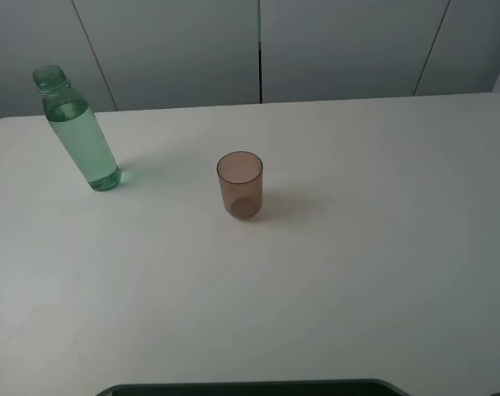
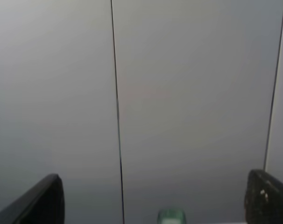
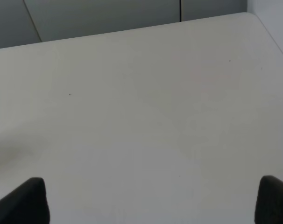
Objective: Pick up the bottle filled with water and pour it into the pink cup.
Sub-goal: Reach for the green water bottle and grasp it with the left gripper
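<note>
My left gripper (image 2: 154, 186) was spread wide, nothing clamped. Both fingers (image 2: 38, 203) sat at the sides of its wrist view, with the wall panels (image 2: 188, 93) ahead and the open neck of the bottle (image 2: 171, 217) poking up low in the gap, touching neither finger. The right gripper (image 3: 151, 200) had its jaws apart too, over white tabletop with the far edge and right edge of the table (image 1: 374, 264) in sight. From up high, the bottle stood upright near the far-left corner, close to the back edge. The pink cup (image 1: 239, 183) stood upright around mid-table, well apart from the bottle. A broad run of tabletop lay between the cup and the right edge.
</note>
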`<state>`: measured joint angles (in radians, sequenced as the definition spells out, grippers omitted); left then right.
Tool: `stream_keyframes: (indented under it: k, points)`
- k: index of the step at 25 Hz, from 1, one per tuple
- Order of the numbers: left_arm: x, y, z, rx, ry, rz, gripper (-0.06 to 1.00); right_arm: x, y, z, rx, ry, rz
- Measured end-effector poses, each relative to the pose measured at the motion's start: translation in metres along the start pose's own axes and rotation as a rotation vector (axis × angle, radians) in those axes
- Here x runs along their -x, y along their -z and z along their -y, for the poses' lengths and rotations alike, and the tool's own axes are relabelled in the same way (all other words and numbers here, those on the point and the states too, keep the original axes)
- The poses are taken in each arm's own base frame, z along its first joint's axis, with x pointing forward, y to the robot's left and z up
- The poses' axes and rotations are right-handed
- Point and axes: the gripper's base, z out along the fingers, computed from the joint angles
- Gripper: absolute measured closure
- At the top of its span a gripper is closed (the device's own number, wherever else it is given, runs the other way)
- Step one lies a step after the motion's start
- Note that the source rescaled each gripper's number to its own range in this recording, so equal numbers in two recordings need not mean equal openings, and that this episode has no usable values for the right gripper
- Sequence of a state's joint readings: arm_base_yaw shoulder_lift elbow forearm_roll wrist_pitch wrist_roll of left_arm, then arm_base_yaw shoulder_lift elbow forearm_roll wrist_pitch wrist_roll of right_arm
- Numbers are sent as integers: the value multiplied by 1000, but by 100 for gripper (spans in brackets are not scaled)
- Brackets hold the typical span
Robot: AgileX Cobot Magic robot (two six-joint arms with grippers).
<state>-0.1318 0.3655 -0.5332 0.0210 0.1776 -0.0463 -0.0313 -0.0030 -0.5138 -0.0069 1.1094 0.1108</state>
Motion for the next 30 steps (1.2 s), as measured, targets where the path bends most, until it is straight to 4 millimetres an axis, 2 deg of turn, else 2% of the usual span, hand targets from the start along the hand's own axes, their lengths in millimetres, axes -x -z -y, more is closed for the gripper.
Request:
stream_keyframes:
  k: [4, 6, 10, 16, 21, 26, 30]
  points:
    - [-17, -31, 0, -10, 4, 110, 1, 0, 0, 0, 0, 0, 0]
    - [-35, -44, 0, -14, 4, 123, 1, 0, 0, 0, 0, 0, 0]
    - [-83, -62, -1, -17, 11, 74, 1, 0, 0, 0, 0, 0, 0]
    - [-138, -74, -2, -18, -18, -47, 1, 0, 0, 0, 0, 0, 0]
    - [-160, -78, -3, -13, -60, -78, 1, 0, 0, 0, 0, 0, 0]
    - [-172, -80, -8, 40, -50, -64, 1, 0, 0, 0, 0, 0, 0]
    - [-189, -85, -9, 47, -53, -138, 1, 0, 0, 0, 0, 0, 0]
